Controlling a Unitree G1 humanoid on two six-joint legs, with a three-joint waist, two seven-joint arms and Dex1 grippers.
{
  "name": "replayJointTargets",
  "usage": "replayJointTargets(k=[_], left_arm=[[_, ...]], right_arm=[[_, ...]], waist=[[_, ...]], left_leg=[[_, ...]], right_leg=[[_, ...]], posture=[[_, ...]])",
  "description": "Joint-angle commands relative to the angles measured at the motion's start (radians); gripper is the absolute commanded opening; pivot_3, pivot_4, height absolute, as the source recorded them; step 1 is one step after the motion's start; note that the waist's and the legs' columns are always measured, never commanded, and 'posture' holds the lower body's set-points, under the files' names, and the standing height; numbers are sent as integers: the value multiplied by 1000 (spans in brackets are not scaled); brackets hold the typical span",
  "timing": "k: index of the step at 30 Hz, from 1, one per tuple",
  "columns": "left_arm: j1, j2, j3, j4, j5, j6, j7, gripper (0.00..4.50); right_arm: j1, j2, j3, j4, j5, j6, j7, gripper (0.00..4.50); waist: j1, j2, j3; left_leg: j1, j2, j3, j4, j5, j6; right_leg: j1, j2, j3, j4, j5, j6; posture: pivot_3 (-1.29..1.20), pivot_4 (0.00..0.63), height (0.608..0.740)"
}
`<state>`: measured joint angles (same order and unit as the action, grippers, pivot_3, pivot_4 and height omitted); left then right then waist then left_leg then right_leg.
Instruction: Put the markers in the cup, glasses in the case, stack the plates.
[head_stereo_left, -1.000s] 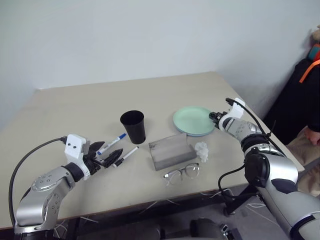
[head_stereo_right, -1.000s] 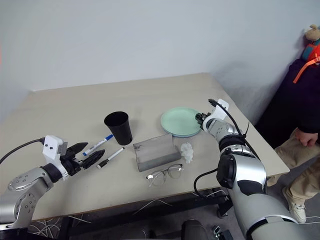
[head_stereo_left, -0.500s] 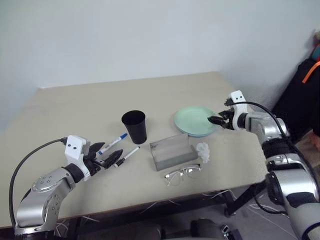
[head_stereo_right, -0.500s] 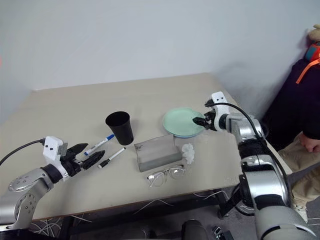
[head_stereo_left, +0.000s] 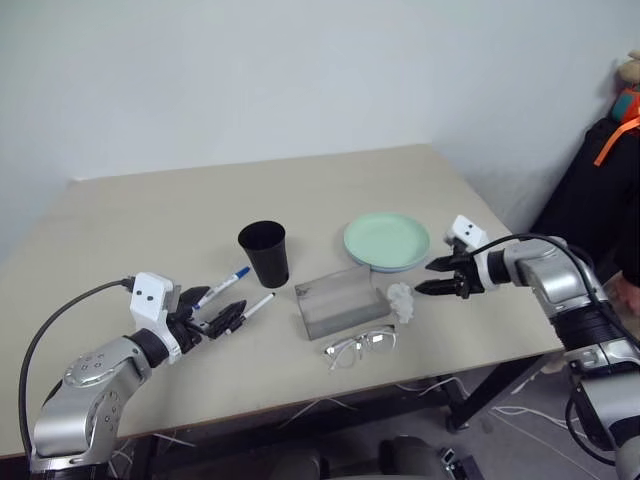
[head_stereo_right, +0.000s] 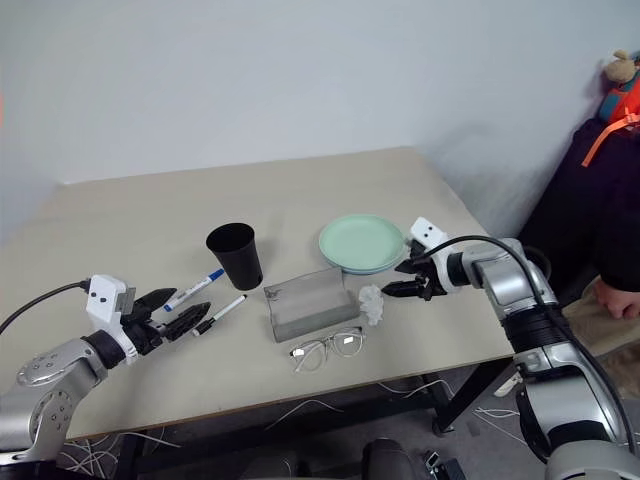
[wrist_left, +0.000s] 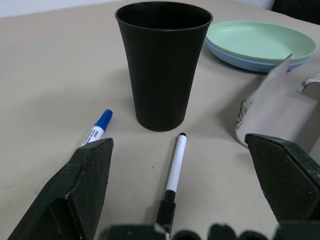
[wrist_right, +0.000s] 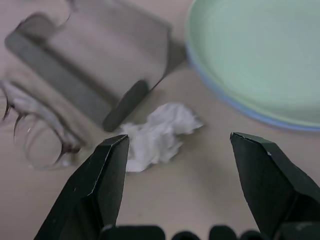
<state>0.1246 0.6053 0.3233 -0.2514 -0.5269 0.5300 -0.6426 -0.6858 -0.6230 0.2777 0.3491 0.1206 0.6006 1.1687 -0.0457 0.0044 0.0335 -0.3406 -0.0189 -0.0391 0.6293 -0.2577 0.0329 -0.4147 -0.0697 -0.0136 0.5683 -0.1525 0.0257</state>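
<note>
1. My left gripper sits at the left of the beige table, its 2 black fingers spread wide and holding nothing. It points toward the markers.
2. Just ahead of it lie 2 slim white markers flat on the table: the blue-capped marker farther back, the black-capped marker beside it, nearer the table's front edge. They lie near each other without touching.
3. The tall black tapered plastic cup stands upright behind the markers, apart from both.
4. To its right, the grey oblong glasses case lies on the table. I cannot tell how its lid stands.
5. The clear-framed eyeglasses rest on the table just in front of the case, outside it.
6. A small crumpled white tissue lies just beside the case's right end.
7. Behind the tissue, the round mint green plate sits stacked on the light blue plate, whose rim peeks out beneath.
8. My right gripper hovers just right of the tissue, fingers parted, empty, aimed at it.
9. At the far right edge, a person in dark clothing.
</note>
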Motion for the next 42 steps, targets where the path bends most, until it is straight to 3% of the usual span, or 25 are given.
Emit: replayJointTargets(k=[1, 16, 19, 27, 36, 42], left_arm=[[-9, 3, 23, -22, -4, -23, -3, 4500], [-5, 11, 35, -32, -10, -16, 1, 4500], [-9, 12, 35, -34, -10, -12, 2, 4500], [-14, 12, 32, -39, -10, -4, 6, 4500], [-29, 11, 27, -28, -6, -6, 7, 4500], [-43, 12, 23, -24, -4, -3, 6, 4500]], right_arm=[[0, 28, 28, 15, -29, -78, -4, 3488], [-6, 130, 62, 183, -110, -237, -55, 3488], [-8, 142, 63, 204, -123, -263, -61, 2853], [-14, 147, 46, 234, -132, -292, -72, 126], [-117, 112, 1, 271, -110, -304, -24, 19], [-369, 193, -84, 561, -116, -383, -159, 19]], waist=[[0, -1, 0], [3, -3, -1], [3, -3, -1], [3, -3, -1], [3, -2, -1], [-4, -2, -1]], left_leg=[[0, 0, 0, 0, 0, 0], [0, 0, -1, -1, 0, 0], [0, -1, -1, 0, 0, 0], [1, 0, -1, 0, -2, -3], [1, -1, 0, 1, -1, -2], [3, 0, 0, 0, 0, 0]], right_leg=[[0, 0, 0, 0, 0, 0], [0, 1, 1, 2, 0, 0], [0, 1, 1, 2, 0, 0], [2, 1, 1, 2, 0, 0], [2, 0, 2, 2, 0, 0], [1, 1, 2, 3, 0, 0]], posture=[[0, 0, 727], [0, 0, 727], [0, 0, 727], [0, 0, 727], [0, 0, 727], [0, 0, 727]])
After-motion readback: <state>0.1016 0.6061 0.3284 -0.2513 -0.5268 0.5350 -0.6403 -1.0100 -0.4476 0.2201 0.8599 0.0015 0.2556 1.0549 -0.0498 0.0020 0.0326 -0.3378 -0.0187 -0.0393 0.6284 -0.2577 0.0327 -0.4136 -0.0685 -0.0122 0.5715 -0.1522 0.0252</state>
